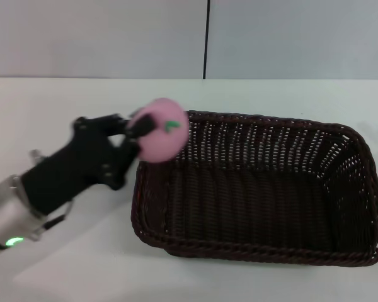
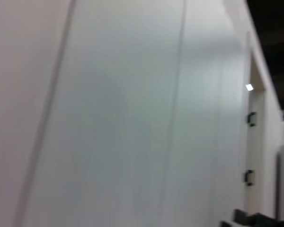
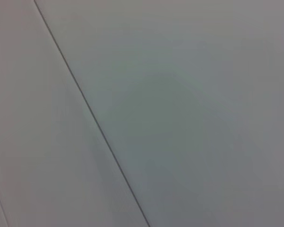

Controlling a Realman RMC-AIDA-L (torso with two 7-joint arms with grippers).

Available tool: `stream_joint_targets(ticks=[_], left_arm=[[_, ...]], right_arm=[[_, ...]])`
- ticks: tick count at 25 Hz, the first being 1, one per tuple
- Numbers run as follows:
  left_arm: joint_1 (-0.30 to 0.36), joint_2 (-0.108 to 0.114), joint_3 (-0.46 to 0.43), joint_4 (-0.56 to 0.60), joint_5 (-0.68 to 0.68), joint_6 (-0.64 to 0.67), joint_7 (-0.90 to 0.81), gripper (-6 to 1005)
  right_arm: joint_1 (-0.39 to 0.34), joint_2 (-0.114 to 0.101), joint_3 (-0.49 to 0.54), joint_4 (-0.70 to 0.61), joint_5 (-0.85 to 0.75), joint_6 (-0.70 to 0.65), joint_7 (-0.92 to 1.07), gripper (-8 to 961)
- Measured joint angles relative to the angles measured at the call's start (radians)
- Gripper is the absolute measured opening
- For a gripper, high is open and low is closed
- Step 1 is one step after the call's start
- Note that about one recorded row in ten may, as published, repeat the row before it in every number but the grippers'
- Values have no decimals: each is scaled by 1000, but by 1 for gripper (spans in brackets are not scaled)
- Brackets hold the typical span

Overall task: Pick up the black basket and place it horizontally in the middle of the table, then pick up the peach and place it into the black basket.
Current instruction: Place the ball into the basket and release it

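Observation:
The black basket lies lengthwise across the white table, in the middle and toward the right of the head view, and holds nothing. My left gripper reaches in from the lower left and is shut on the pink peach, holding it in the air just above the basket's left rim. The peach's green leaf mark faces up. My right gripper is out of the head view. The wrist views show wall panels.
A pale wall with a dark vertical seam stands behind the table. The table's white surface stretches left of the basket and in front of it. The left wrist view shows a wall and a door frame.

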Motion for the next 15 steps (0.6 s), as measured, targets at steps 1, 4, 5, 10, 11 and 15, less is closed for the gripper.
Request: stream_joint_targets(ticks=[1,4,5,10,11,15], left_arm=[[-16,0,15,-37,0,-15,28,44],[-52,-1,46,-125,3,-81,96,43],[-60,-2,53,-147,5,-102,109,43],[-91,-2,73,-213,50,-201,145,43],[-94,-2,74,-216,60,-210,146,43],[-81,-2,49,-233,83,-241,146,44]], right_arm=[[0,0,0,0,0,-2,1,548],[0,0,0,0,0,-8,1,548],[0,0,0,0,0,-10,1,548],[-1,0,0,0,0,-12,2,548],[-1,0,0,0,0,-12,2,548],[-2,0,-1,0,0,-15,2,548]])
